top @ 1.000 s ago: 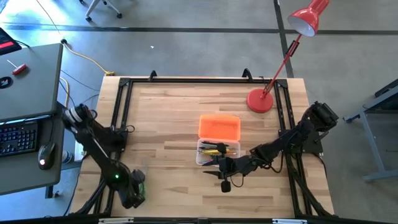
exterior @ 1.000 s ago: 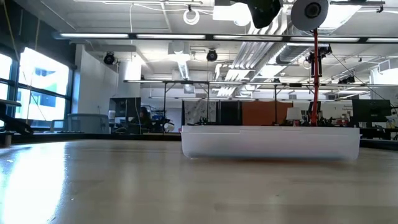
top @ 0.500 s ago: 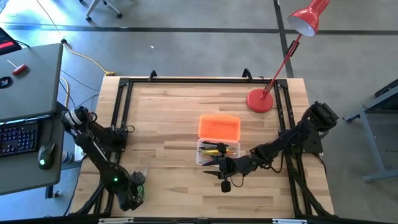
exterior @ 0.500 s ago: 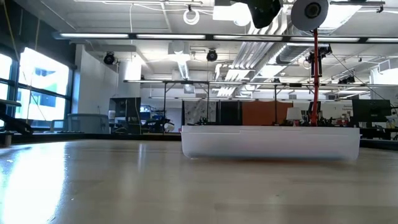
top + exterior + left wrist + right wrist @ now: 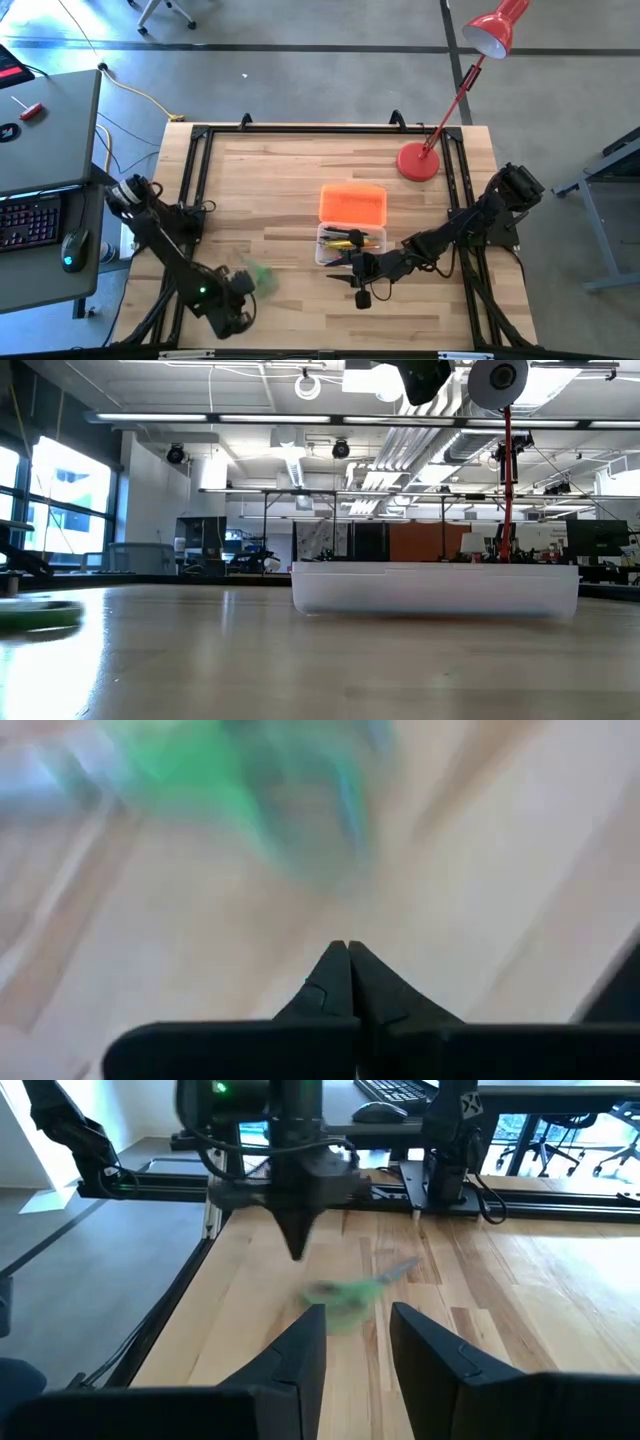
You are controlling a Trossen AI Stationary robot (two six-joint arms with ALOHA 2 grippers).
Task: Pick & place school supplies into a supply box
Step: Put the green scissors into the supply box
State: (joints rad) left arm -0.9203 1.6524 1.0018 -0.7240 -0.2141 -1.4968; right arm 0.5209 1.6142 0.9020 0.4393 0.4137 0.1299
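While scissors [image 5: 262, 277] lie loose | left hand [image 5: 236, 311] closed, empty

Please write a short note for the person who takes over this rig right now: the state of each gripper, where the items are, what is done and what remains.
Left gripper: shut and empty, near the table's front left corner.
Right gripper: open, empty, hovering high just in front of the supply box.
Green-handled scissors: loose on the table beside the left gripper, not gripped; blurred, so apparently sliding.
Supply box: open at table centre, orange lid lying behind it, several pencils and pens already inside.
Done: pencils and pens are boxed.
Left: pick up the scissors and place them in the box; the lid is not yet closed.
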